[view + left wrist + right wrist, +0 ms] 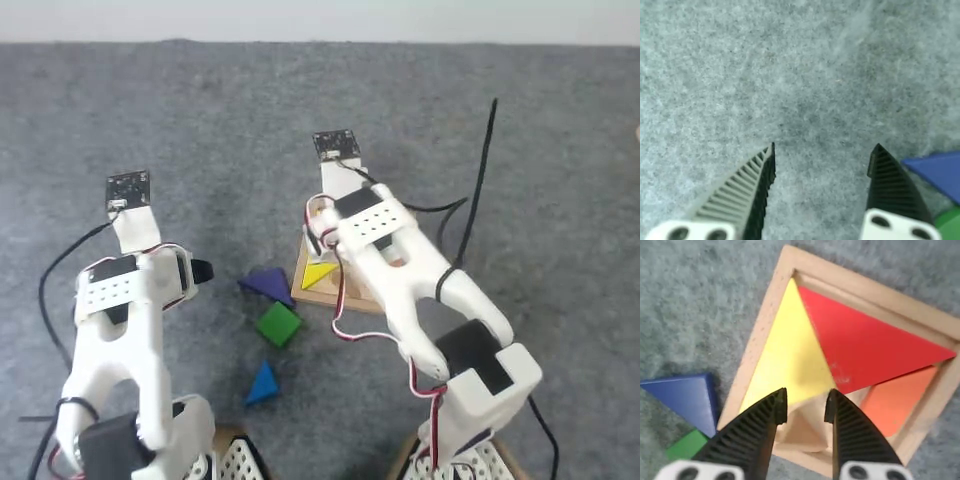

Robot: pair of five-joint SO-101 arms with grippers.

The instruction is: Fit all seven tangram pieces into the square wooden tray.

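Grey felt (pixel 790 60): wooden tray (pixel 765 320) holds red triangle (pixel 865 350), yellow triangle (pixel 790 355), orange piece (pixel 890 400). Right gripper (pixel 806 392) over tray's bare corner, jaws slightly parted, empty. Left gripper (pixel 824 146) spread wide, empty, above felt. Loose beside tray: dark-blue triangle (pixel 268 284), green square (pixel 278 324), small blue triangle (pixel 263 383).

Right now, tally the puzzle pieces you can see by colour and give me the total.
Yellow piece: 1
Red piece: 1
Orange piece: 1
Green piece: 1
Dark blue piece: 1
Bright blue piece: 1
Total: 6
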